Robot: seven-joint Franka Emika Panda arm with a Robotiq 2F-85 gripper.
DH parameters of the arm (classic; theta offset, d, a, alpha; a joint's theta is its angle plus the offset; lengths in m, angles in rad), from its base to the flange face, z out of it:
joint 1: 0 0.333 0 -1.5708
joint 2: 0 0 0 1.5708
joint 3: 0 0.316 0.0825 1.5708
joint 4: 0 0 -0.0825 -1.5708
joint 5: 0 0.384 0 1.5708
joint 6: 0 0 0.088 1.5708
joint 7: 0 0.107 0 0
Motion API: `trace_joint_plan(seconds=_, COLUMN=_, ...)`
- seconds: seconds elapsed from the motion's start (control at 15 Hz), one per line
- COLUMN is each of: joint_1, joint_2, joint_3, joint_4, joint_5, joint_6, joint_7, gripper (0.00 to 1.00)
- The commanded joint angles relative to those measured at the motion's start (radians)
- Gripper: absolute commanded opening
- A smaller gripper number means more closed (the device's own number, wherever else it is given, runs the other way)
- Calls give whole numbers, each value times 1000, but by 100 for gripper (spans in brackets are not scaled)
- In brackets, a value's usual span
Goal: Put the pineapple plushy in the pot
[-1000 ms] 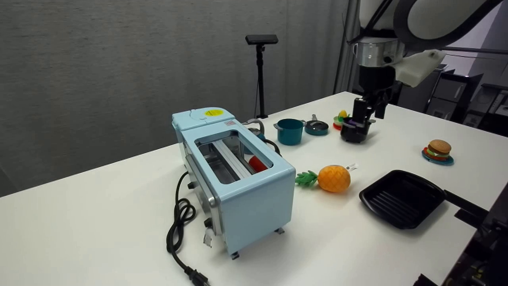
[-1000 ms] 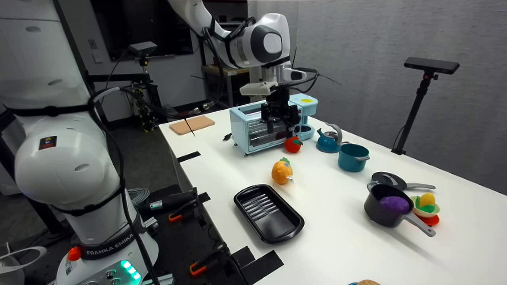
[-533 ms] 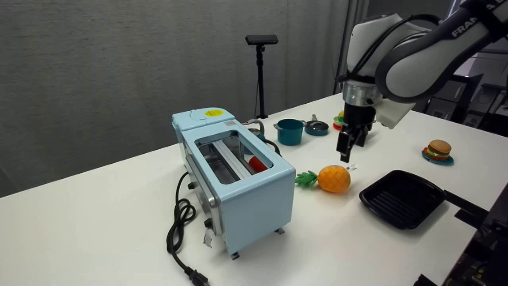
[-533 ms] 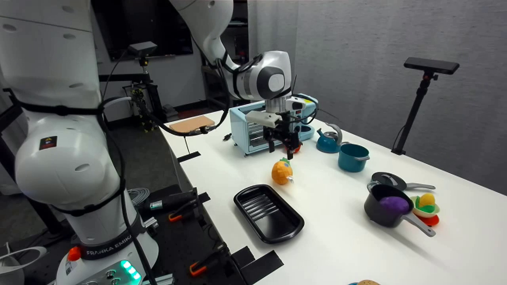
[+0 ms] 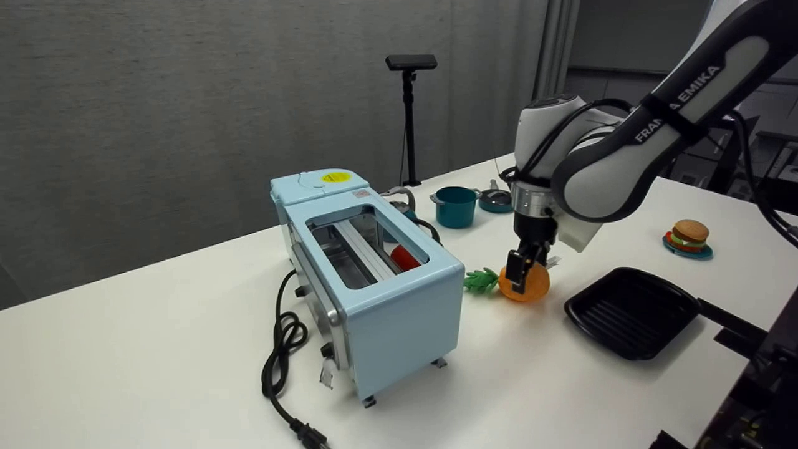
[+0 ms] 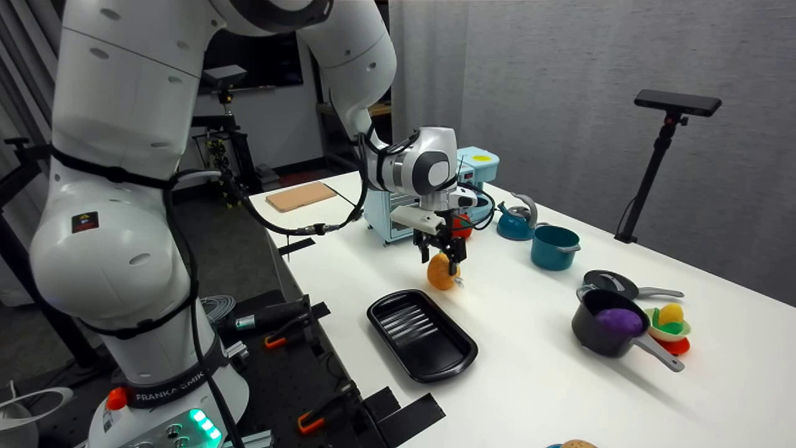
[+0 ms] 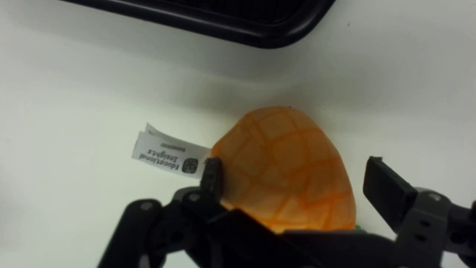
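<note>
My black two-fingered pincer [image 7: 292, 173] stands with its fingers [image 7: 388, 193] apart, straddling the orange, round, soft pineapple plushy [image 7: 279, 160]. In the wrist view a gap shows between plushy and finger at three o'clock; whether my finger at nine o'clock touches it I cannot tell. A white paper tag [image 7: 167, 152] pokes out on that side.

The plushy lies on a white worktop [image 6: 510, 398] with flat black strips [image 6: 411, 420] along its edge. Taking the plushy as the centre of the dial in an exterior view, I see a ribbed black pan [image 6: 429, 348] just past six o'clock and a flat tan board [image 6: 301, 196] at ten. Well apart, between three and four, stands the dark, round pot [image 6: 591, 341] with a grey handle [image 6: 659, 354], a purple rounded thing [image 6: 620, 322] inside. On the same dial, a black bar-shaped device [image 6: 676, 103] rises on a stand [image 6: 647, 174] at two and a dark screen [image 6: 267, 59] is on the far wall [image 6: 286, 124] near eleven.

In an exterior view a pale-blue, boxy toaster oven [image 5: 402, 337] sits at nine o'clock; a grey curtain [image 5: 187, 112] hangs behind the worktop.
</note>
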Motion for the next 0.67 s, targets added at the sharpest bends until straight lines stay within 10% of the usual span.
trace_joint_plan(seconds=0.0, joint_1=66, joint_2=88, joint_3=-53, joint_4=92, joint_5=-27, joint_6=18, joint_7=9, gripper=95)
trace_joint_plan(seconds=0.07, joint_1=79, joint_2=99, joint_3=-62, joint_4=105, joint_5=-31, joint_6=17, joint_7=11, gripper=72)
trace_joint_plan(seconds=0.6, joint_1=106, joint_2=80, joint_3=-126, joint_4=143, joint_5=-25, joint_6=26, joint_7=48, gripper=22)
